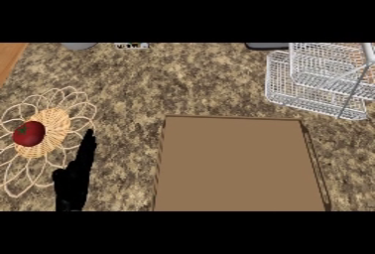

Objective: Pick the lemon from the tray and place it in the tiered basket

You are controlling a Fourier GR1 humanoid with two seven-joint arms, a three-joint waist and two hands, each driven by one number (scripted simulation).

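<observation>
Brown tray [238, 163], flat, low-rimmed, rectangular, in the lower middle of view, long sides running away from robot; inner surface bare brown. Lemon: seen nowhere in view, whereabouts cannot be told.

Up and right of tray, apart from its far right corner: basket [307, 101], white wire mesh, two tiers. Lower tier nearer tray. Upper tier set back toward top right, partly cut off by view's edge. Thin grey rod slanting across both tiers.

Left of tray, near its near left corner but not touching: left hand [72, 184], black, entering from lower edge. Fingers straight, close together, pointing up-view; thumb out to the left; holding nothing. Fingertips short of tray's far edge.

Further left: mat [57, 124], pale wicker, tight woven disc in the middle, open loops round the rim like petals, flat on counter, left side cut by view's edge. Hand overlapping loops on mat's right side; contact cannot be told. Red fruit [29, 134] on left part of woven disc, dark green spot on top, apart from hand.

Counter [183, 84]: speckled brown-and-tan stone under everything. Wood strip [10, 57] at top left corner. Along top edge: grey object [79, 46] left of middle, dark object [264, 46] just left of basket, both cut off, too little showing to name.
</observation>
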